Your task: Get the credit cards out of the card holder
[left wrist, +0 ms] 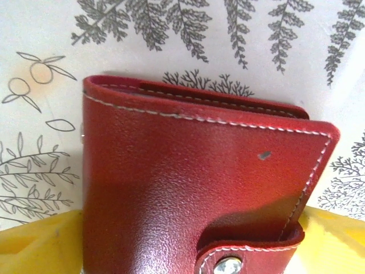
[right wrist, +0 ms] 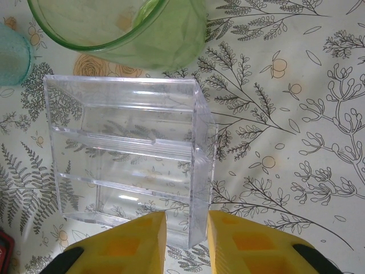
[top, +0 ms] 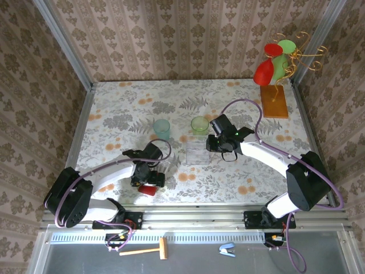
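- Card holder [left wrist: 199, 188] lies closed in the left wrist view, so its pockets are hidden; the lower edge cuts off its snap tab [left wrist: 245, 260].
- From above, the left gripper [top: 147, 180] covers most of it.
- Green cup [right wrist: 125, 28] is cut off at the top; the red sliver [right wrist: 4, 251] bottom-left is possibly the holder.

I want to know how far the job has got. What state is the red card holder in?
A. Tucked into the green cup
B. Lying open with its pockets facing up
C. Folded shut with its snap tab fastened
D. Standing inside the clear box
C: in the left wrist view the card holder lies folded shut on the table, with its tab snapped down over the cover.
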Available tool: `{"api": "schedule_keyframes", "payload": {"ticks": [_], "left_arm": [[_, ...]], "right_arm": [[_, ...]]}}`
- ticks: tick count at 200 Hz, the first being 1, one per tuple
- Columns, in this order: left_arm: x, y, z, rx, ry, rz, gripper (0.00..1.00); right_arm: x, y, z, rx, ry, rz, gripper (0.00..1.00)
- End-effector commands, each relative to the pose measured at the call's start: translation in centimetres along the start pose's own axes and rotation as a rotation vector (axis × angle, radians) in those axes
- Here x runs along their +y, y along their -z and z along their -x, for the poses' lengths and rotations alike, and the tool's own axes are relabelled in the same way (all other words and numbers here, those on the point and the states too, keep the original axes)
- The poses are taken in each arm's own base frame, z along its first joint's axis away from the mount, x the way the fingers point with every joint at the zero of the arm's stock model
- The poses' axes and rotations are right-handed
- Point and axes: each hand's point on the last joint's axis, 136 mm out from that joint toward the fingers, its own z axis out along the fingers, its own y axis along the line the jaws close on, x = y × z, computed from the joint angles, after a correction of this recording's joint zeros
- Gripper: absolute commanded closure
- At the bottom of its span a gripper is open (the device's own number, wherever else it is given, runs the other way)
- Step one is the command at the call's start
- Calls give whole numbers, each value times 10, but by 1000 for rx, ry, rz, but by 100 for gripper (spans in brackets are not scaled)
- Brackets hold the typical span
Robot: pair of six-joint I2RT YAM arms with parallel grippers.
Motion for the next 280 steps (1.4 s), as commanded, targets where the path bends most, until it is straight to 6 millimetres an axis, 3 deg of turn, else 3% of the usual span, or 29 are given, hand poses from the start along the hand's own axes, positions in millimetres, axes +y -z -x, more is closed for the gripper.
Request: {"api": "schedule_keyframes", "payload": {"ticks": [1,58,159,189,255,280], "left_arm": [[-4,0,-2,14,-21,3,14],[-32,2,10,-33,25,-40,15],[-121,-6,32,-64,93,-158,15],[-130,-6,29,-56,105,-161,11],[-151,16,35,-92,109,-336,8],[-149,21,36,-98,116,-378,8]], "right_arm": [[1,5,0,2,-6,7,74],[4,4,-2,3,1,37,74],[5,7,-16,26,47,82,74],[2,11,-20,26,64,82,73],[3,21,-31,26,16,116,71],[3,22,-37,52,-15,105,70]]}}
